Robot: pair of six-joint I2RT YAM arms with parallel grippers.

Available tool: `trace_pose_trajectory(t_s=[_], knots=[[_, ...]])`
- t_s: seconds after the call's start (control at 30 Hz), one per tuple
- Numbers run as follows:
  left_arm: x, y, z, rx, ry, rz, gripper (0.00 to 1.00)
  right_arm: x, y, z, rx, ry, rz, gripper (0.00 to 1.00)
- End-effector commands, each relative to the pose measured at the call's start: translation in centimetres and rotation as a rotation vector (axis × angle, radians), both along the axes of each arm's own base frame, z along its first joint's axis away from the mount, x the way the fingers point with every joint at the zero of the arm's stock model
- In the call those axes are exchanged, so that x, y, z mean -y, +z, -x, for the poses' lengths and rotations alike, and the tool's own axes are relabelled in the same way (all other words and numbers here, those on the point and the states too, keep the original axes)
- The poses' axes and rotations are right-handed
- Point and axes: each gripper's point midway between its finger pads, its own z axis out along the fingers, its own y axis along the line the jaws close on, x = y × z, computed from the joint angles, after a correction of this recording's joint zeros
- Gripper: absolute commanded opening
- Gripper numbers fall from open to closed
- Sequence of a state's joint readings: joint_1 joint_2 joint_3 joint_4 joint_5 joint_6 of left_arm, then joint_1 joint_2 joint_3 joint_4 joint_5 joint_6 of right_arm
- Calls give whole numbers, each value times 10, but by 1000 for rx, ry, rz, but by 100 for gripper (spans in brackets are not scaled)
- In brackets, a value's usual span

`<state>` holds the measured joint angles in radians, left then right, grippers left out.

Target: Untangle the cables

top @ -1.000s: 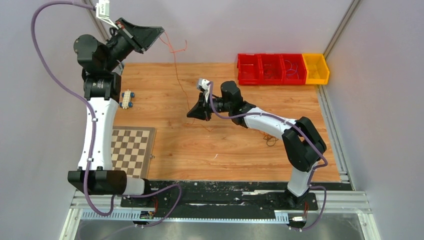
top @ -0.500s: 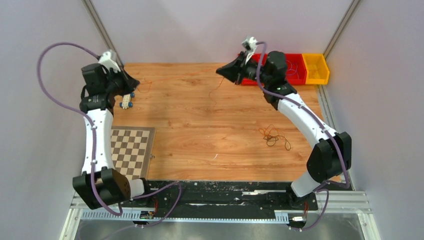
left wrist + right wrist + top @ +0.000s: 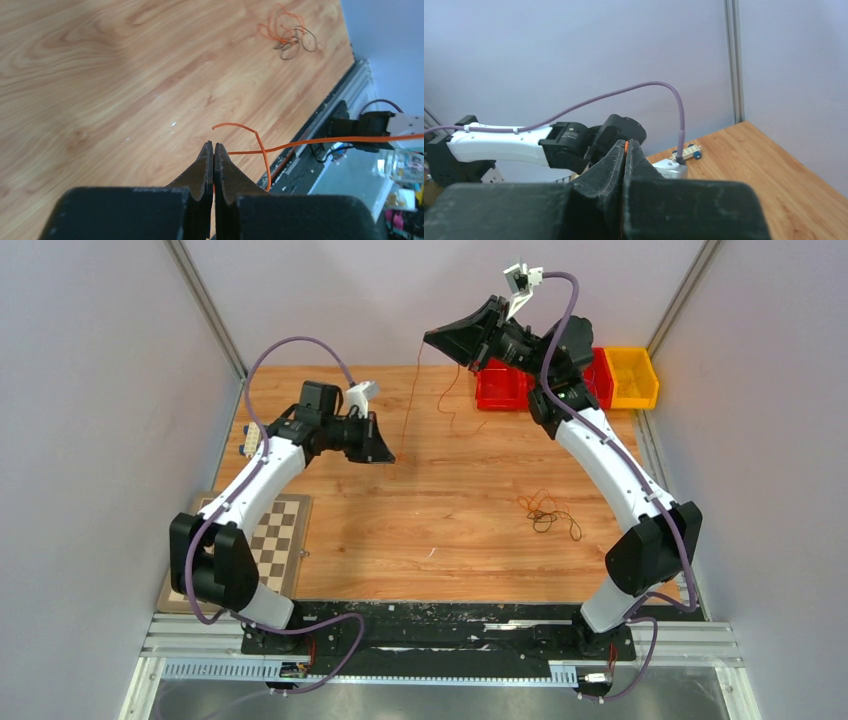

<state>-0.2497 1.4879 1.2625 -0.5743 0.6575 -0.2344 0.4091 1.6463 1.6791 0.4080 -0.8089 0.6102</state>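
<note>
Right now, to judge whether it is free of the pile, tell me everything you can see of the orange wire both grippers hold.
The orange wire is hair-thin and smooth. It runs almost straight from the raised right gripper down to the left gripper low over the table, both shut on it. A short free end curls beyond the left gripper, and a looser length dangles in bends below the right gripper. It looks clear of the small tangle lying on the table.

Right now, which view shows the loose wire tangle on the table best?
Left wrist: the tangle appears largest, with orange and dark loops distinguishable. Top external shows it small and thin. Right wrist misses it.
</note>
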Motion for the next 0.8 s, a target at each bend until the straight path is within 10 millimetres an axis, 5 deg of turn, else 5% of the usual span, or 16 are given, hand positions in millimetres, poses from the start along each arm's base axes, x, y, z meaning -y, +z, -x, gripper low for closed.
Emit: trace_pose_trajectory(t_s=[0.0,0.07,0.17,0.27,0.37,0.4,0.47,0.5,0.53,0.57,0.63,0.77], knots=[[48,46,-7,116,-92,172,0,0,26,8,-18,27,-92,0],[75,74,-3,192,-166,222,0,-4,20,7,-50,35,-100,0],[123,88,19,242,-295,230,0,-6,17,5,-94,47,-128,0],[144,83,28,208,-322,237,0,-5,26,3,-99,47,-154,0],[144,71,30,191,-309,225,0,-3,36,7,-97,54,-180,0],[136,71,30,209,-308,212,0,-3,37,9,-92,56,-177,0],[111,79,25,253,-275,215,31,2,36,11,-82,49,-162,0],[101,86,23,285,-264,230,57,6,35,13,-78,43,-157,0],[74,93,18,325,-201,230,67,9,33,13,-78,39,-150,0],[61,99,15,364,-176,239,88,13,31,15,-72,34,-141,0],[15,104,11,464,-115,207,98,17,28,20,-50,26,-116,0],[-56,111,9,591,23,69,100,19,18,21,-37,-3,-76,0]])
